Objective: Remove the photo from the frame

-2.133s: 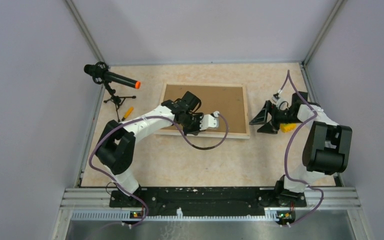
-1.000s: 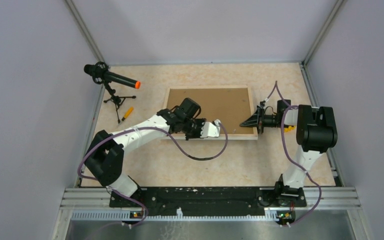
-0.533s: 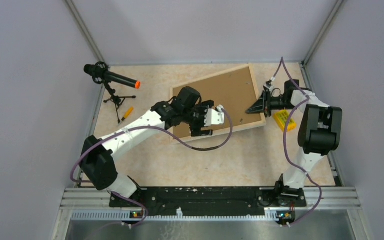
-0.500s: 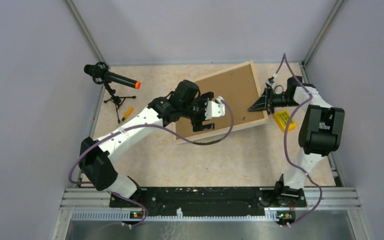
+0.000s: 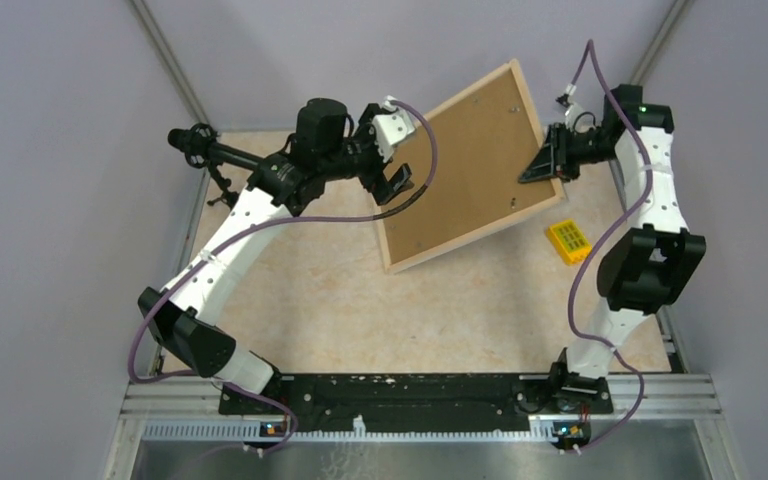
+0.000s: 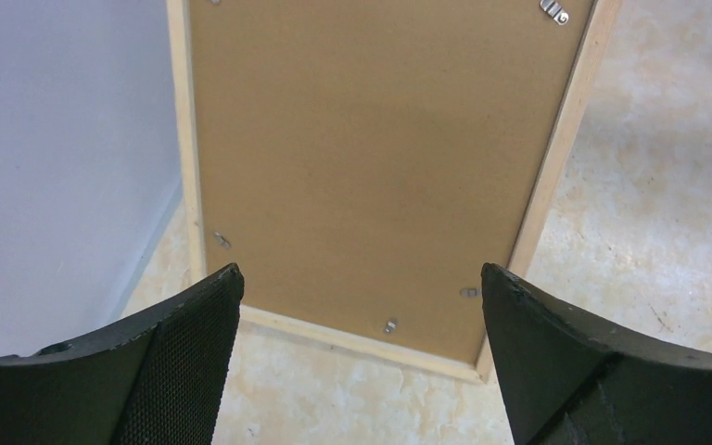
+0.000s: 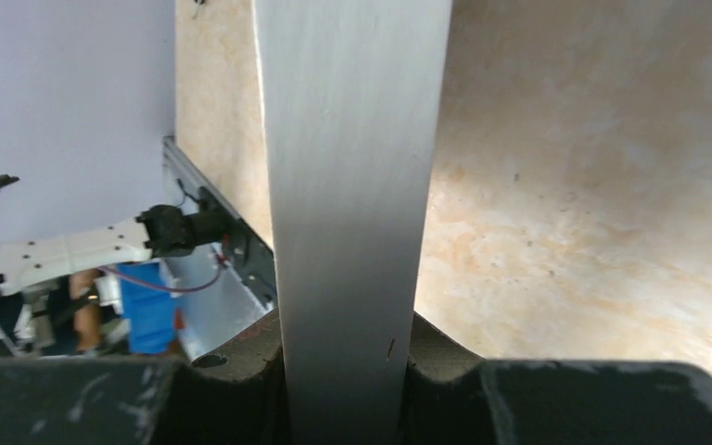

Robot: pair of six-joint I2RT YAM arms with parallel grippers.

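Beige marbled tabletop [image 5: 340,300], lavender walls [image 5: 60,200] around. At 1 o'clock the frame [image 5: 465,165], tilted up, brown back showing, pinched at its 3 o'clock edge by right gripper [image 5: 545,165]. At 9 o'clock of it, left gripper [image 6: 362,273] spread wide. Near 3 o'clock, yellow block [image 5: 569,240].
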